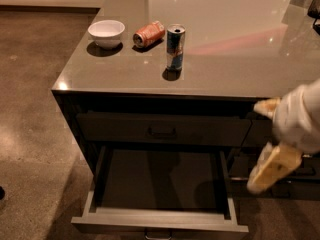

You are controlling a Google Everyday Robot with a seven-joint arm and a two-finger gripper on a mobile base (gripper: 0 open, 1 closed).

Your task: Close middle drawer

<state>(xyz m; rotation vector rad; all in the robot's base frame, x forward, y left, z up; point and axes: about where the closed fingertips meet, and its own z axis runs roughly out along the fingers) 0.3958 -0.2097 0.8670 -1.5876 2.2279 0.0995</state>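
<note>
The middle drawer (159,218) is pulled far out at the bottom of the left column. It is wide and shallow, with a lighter grey rim and a dark empty inside. Its small metal pull handle (158,234) shows at the bottom edge. My gripper (267,138) hangs to the right of the open drawer, in front of the narrower right column, level with the drawer's back. Its beige fingers (273,167) stand apart with nothing between them. It does not touch the drawer.
The top drawer (161,130) above is closed. On the glossy countertop (225,44) stand a white bowl (106,32), an orange can lying on its side (149,34) and an upright blue can (175,40). Brown floor (35,109) lies to the left.
</note>
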